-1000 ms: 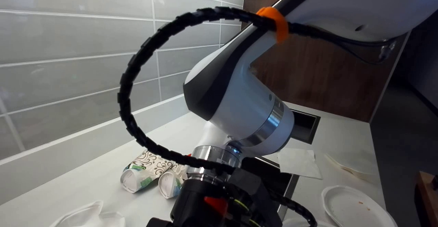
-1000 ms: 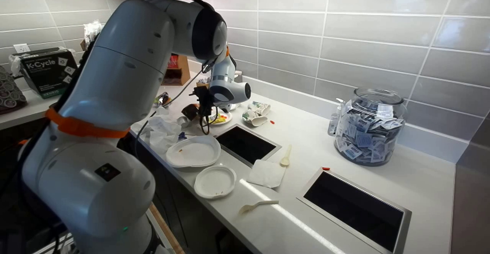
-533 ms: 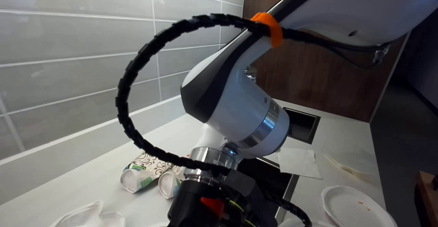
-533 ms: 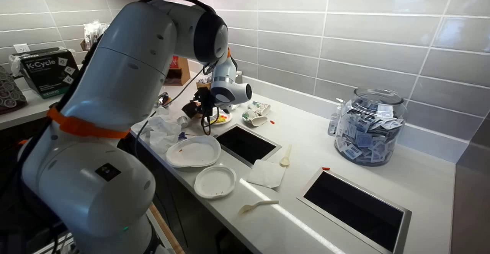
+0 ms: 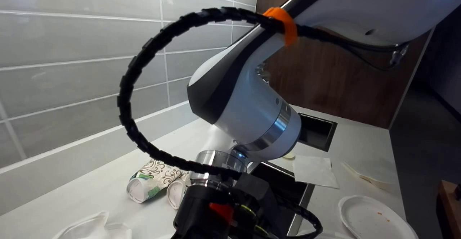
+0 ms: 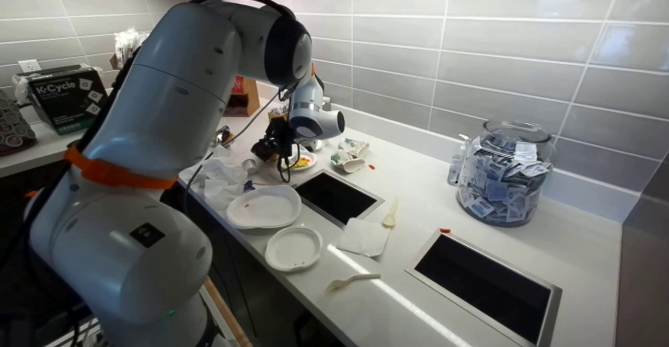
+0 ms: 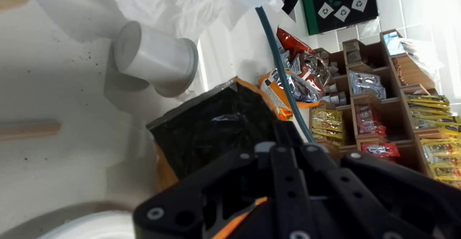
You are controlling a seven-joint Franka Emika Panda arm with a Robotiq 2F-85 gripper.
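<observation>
In the wrist view my gripper (image 7: 287,127) has its fingertips together at the right edge of a black packet (image 7: 219,123) with orange sides. It appears pinched by that edge; the fingers partly hide the grip. The packet stands tilted over the counter, also visible beside the gripper (image 6: 277,137) in an exterior view. A white plastic cup (image 7: 155,53) lies on its side just beyond the packet. At the bottom left shows the rim of a white plate (image 7: 97,228). From another angle the gripper's fingers are out of frame, below the picture's edge.
A wooden organizer (image 7: 396,116) with condiment packets stands behind, near open snack bags (image 7: 302,70) and crumpled paper (image 7: 212,1). Plates (image 6: 264,207), patterned cups (image 5: 155,179), a napkin (image 6: 364,236), dark framed panels (image 6: 337,195) and a glass jar (image 6: 507,180) share the counter.
My jaws have come shut. The black packet has shifted slightly right and up in an exterior view, staying at the gripper; the arm has moved only a little.
</observation>
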